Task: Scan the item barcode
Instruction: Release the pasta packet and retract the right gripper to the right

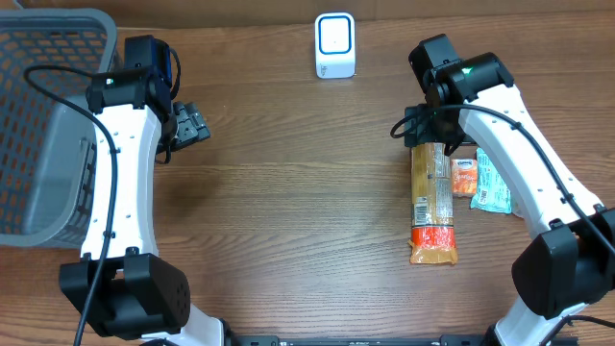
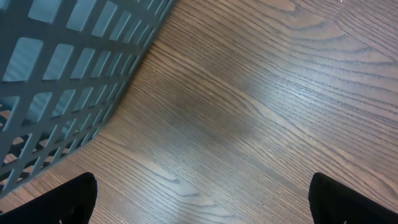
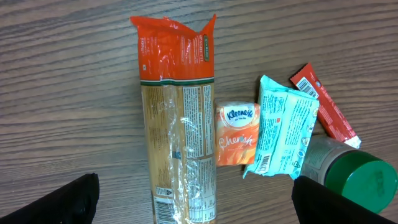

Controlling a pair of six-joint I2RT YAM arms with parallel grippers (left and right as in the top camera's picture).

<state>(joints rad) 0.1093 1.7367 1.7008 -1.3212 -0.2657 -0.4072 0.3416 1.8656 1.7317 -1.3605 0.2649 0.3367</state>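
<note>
Beside the pasta bag [image 3: 177,155], orange Kleenex pack [image 3: 236,134]

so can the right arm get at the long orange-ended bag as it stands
Probably yes: the right end effector hangs open just above the long bag and nothing lies on it, though the tissue pack sits close beside it.
</note>
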